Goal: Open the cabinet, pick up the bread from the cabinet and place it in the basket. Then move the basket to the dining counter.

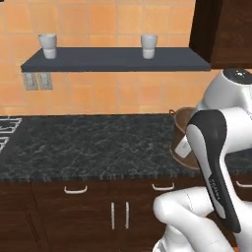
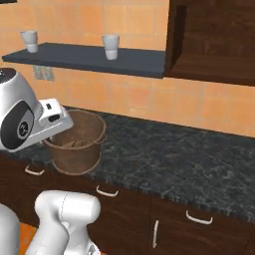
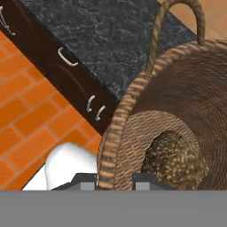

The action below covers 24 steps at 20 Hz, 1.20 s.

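Note:
The brown woven basket (image 2: 79, 152) hangs from my gripper at the black speckled counter's front edge, partly behind my arm in the left base view (image 1: 181, 129). A dark speckled bread (image 3: 175, 157) lies on the basket's bottom. My gripper (image 3: 114, 181) is shut on the basket's near rim, one fingertip inside the wall and one outside. A thin loop handle (image 3: 156, 40) rises from the far rim. The tall dark cabinet (image 2: 214, 42) hangs up right of the basket, its dark inside showing. The dining counter is out of view.
A grey wall shelf (image 1: 115, 60) carries two white cups (image 1: 47, 45) (image 1: 148, 46). The black granite counter (image 2: 174, 154) stretches right of the basket. Low dark cabinets with curved handles (image 1: 75, 189) lie below. A stove edge (image 1: 6, 130) is at far left.

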Tool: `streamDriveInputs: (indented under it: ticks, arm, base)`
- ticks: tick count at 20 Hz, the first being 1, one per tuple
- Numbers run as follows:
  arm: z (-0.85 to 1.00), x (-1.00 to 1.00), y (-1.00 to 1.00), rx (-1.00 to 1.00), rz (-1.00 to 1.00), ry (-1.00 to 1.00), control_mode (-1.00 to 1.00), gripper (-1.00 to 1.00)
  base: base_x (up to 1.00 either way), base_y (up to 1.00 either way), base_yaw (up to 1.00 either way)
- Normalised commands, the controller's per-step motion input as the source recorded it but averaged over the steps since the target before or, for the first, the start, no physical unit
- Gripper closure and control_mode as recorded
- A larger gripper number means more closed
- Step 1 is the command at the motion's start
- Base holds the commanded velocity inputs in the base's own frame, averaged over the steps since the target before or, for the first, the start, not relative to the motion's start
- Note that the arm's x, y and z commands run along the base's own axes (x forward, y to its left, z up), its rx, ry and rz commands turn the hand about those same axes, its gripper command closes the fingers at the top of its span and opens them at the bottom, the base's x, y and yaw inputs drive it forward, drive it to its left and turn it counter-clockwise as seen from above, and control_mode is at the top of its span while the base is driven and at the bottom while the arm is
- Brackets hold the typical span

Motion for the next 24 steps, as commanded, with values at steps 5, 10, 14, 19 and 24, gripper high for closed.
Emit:
streamDriveInputs:
  ticks: [5,10,14,19,24]
  arm:
    - [0.0,0.0,0.0,0.0,0.0,0.0,1.0,1.0]
    - [0.0,0.0,0.0,0.0,0.0,0.0,1.0,1.0]
    - [0.0,0.0,0.0,0.0,0.0,0.0,1.0,1.0]
    - [0.0,0.0,0.0,0.0,0.0,0.0,1.0,1.0]
    - [0.0,0.0,0.0,0.0,0.0,0.0,1.0,1.0]
  base:
    - [-0.01,0.83,0.91]
    - [-0.07,0.52,0.99]
    - [-0.03,0.28,1.0]
    - [-0.03,0.34,1.0]
    - [-0.14,0.66,0.98]
